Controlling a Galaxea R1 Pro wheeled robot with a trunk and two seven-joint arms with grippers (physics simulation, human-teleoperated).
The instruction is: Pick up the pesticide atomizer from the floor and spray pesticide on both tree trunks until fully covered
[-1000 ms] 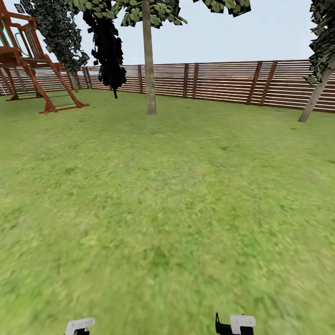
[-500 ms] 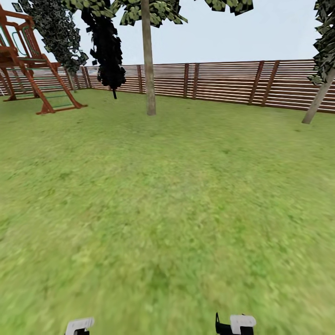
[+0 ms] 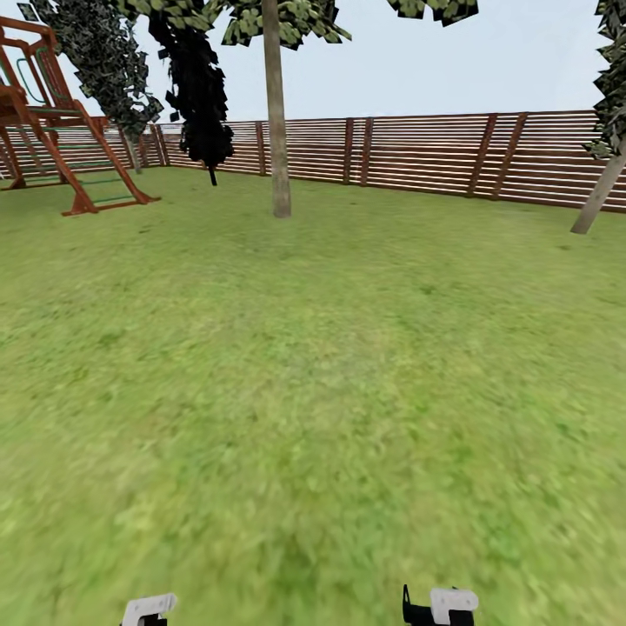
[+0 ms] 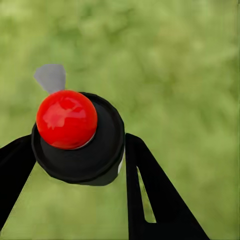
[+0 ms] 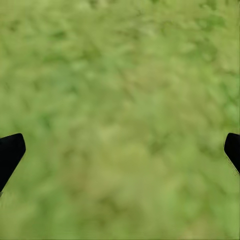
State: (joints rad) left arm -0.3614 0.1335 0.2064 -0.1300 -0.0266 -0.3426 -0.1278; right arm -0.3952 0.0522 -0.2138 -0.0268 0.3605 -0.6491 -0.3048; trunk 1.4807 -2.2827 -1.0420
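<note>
Robot on the lawn (image 3: 313, 391), atomizer in its left pincer, two pale trunks far ahead.

In the left wrist view the left pincer (image 4: 75, 165) grips the pesticide atomizer (image 4: 77, 137) between its two black fingers (image 4: 150, 195); the atomizer shows a round black body, a glossy red cap and a small grey tab, with blurred grass beneath. The right pincer (image 5: 120, 150) is spread wide with nothing between its tips, above grass. In the head view one tree trunk (image 3: 278, 122) stands upright, far and slightly left, near the brown slat fence (image 3: 435, 156); a second trunk (image 3: 598, 196) leans at the far right edge. A near-black cone-shaped tree (image 3: 198, 87) stands left of the upright trunk, and a red-brown wooden play frame (image 3: 61, 130) sits at the far left.
</note>
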